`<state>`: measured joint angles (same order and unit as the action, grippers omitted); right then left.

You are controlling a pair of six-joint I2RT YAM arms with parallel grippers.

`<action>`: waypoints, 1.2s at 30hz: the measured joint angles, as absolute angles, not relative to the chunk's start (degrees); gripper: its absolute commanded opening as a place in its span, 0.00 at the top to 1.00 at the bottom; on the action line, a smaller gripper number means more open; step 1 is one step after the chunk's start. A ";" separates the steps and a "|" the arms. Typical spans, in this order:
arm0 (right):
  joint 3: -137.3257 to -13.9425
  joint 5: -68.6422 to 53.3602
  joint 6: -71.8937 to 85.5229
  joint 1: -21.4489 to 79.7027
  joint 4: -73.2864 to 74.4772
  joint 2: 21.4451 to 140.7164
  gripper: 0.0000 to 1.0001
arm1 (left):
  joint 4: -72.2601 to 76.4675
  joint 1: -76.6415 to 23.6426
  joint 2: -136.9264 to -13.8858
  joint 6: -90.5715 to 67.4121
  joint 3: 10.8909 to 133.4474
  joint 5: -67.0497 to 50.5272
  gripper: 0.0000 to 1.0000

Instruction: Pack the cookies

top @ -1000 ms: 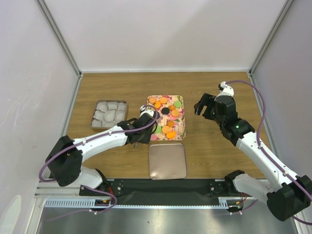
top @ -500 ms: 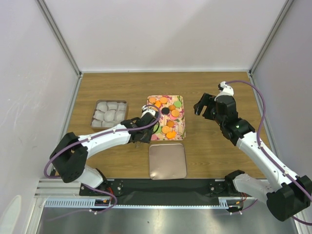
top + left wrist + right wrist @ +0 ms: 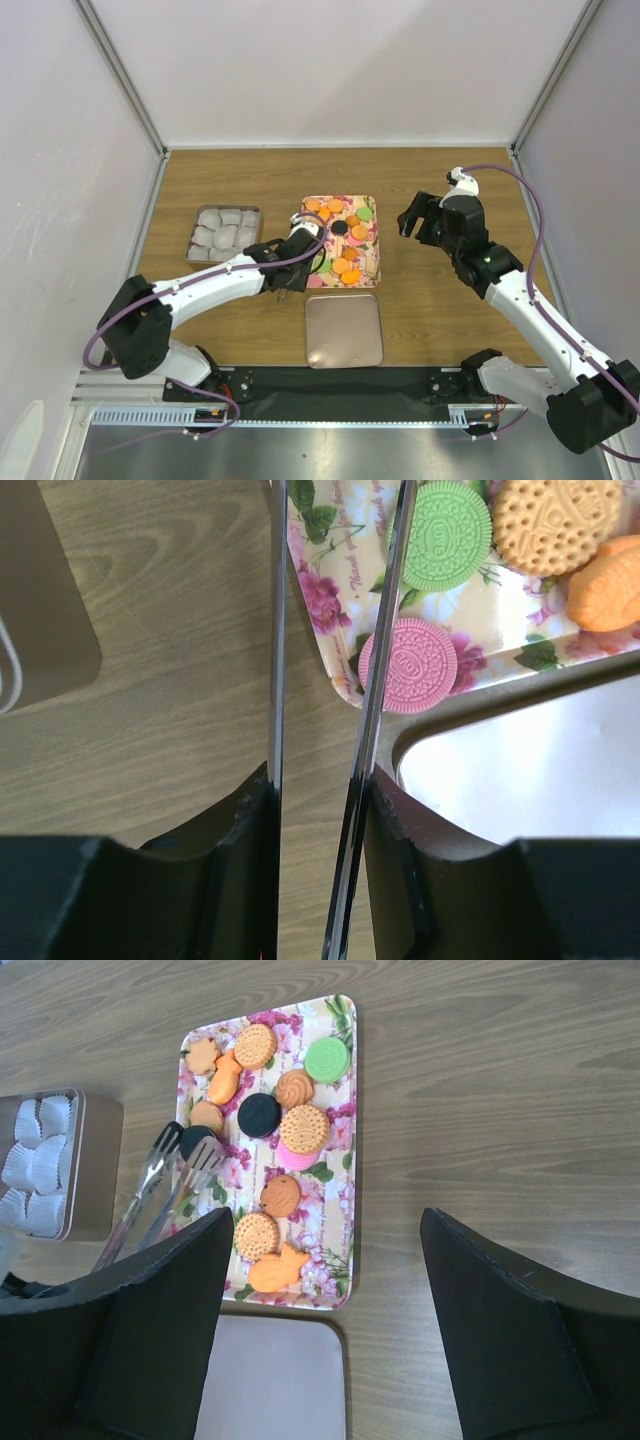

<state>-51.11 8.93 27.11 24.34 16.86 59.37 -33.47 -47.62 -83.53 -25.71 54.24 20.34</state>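
1. Top external view: the tabletop (image 3: 250, 180) carries everything. The floral tray (image 3: 338, 1160) lies in the middle, the tin of white paper cups (image 3: 75, 1160) to its left, and the square metal lid (image 3: 343, 331) near the arm bases.
2. All the cookies (image 3: 303, 1128) lie loose on the tray and none is in a cup, so packing looks barely begun.
3. The left gripper (image 3: 318, 802) is clamped on metal tongs (image 3: 203, 1158), whose arms are pinched partway together. The right gripper (image 3: 328, 1230) hangs spread and empty beyond the tray's right side, well apart from it.
4. The tong heads appear to straddle a black cookie (image 3: 190, 1140) at the tray's left edge, and that pick seems to be the step in hand.
5. To do it well:
   - Squeeze only until the disc is held, since hard pressure may crack or flip it.
   - Lift straight up and clear of the neighbouring orange biscuits.
   - Keep the tongs level while carrying the cookie to a cup.
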 measured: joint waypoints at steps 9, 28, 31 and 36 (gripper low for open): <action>-51.11 8.93 27.07 24.25 16.84 59.35 0.20 | -35.44 -47.62 -77.36 -25.32 55.40 19.31 0.61; -50.81 0.43 27.81 24.25 15.88 62.57 0.23 | -36.60 -22.61 -66.65 -25.54 53.91 22.52 0.61; -50.46 -0.80 28.08 24.25 15.51 62.57 0.23 | -36.56 -17.85 -66.43 -25.80 52.60 22.59 0.61; -50.41 -2.09 28.45 24.25 15.40 62.57 0.23 | -36.71 -12.34 -67.24 -26.02 52.12 22.39 0.62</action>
<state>-50.41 -2.09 28.45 24.25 15.40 62.57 -36.71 -12.34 -67.24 -26.02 52.12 22.39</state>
